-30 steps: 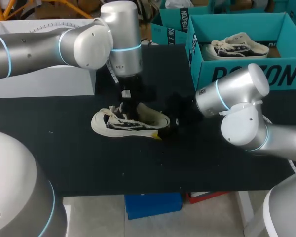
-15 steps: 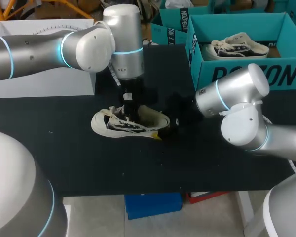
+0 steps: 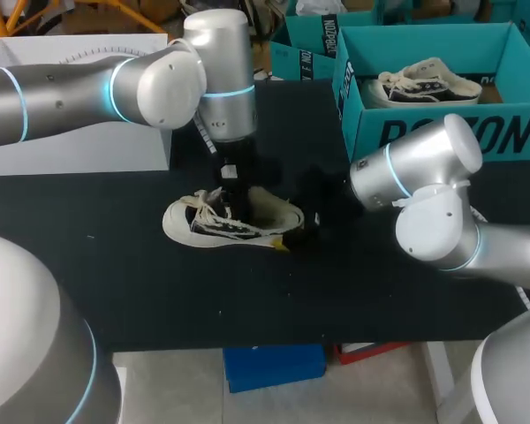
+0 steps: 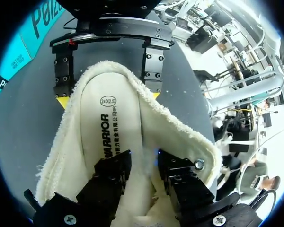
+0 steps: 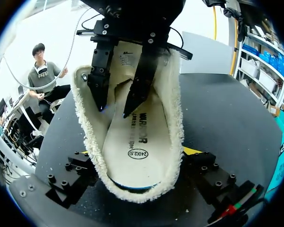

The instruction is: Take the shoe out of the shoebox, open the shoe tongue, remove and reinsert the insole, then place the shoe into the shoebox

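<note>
A cream low shoe (image 3: 234, 221) with black sides lies on the black table (image 3: 115, 265), toe to the left. My left gripper (image 3: 234, 199) comes down into its mouth. Seen from the left wrist, the left gripper (image 4: 144, 165) stands open, its black fingers (image 4: 113, 172) a little apart over the white insole (image 4: 102, 127), with nothing clamped. My right gripper (image 5: 138, 152) straddles the fleecy heel (image 5: 132, 194) with a finger pressed on each side, shut on the shoe. The right wrist view shows the left arm's fingers (image 5: 98, 80) inside the shoe.
An open teal shoebox (image 3: 442, 132) stands at the back right with a second shoe (image 3: 424, 84) inside. Another teal box (image 3: 309, 49) sits behind it. A white box (image 3: 71, 150) lies at the back left, under my left arm.
My left gripper's fingers have parted inside the shoe; its arm shifted slightly down a second ago. The right arm and the shoe have stayed put.
</note>
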You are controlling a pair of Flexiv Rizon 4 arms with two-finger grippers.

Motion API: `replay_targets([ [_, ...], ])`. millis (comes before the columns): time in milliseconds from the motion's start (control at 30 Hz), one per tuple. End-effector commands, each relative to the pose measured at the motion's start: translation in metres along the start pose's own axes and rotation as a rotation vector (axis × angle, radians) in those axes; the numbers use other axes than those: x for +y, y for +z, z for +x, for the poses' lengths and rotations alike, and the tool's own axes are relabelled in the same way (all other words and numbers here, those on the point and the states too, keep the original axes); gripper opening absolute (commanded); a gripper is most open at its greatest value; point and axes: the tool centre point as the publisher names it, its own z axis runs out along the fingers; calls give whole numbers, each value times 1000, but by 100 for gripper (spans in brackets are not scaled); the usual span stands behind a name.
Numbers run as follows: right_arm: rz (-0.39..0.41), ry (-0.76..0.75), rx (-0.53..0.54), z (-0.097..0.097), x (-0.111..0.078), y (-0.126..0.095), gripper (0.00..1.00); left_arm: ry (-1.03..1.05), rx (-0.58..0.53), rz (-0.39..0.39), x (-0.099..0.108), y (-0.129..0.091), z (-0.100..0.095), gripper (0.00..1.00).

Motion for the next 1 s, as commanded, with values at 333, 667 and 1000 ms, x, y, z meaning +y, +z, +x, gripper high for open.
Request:
replay_targets([
  [333,1,2,-3,-2,-1,0,0,-83,-197,-99,5,20,-1,33],
  [667,1,2,-3,-2,-1,0,0,-80,-404,-177,18,32,-13,31],
  [1000,1,2,-3,-2,-1,0,0,-64,-537,-230,37,47,-34,29],
])
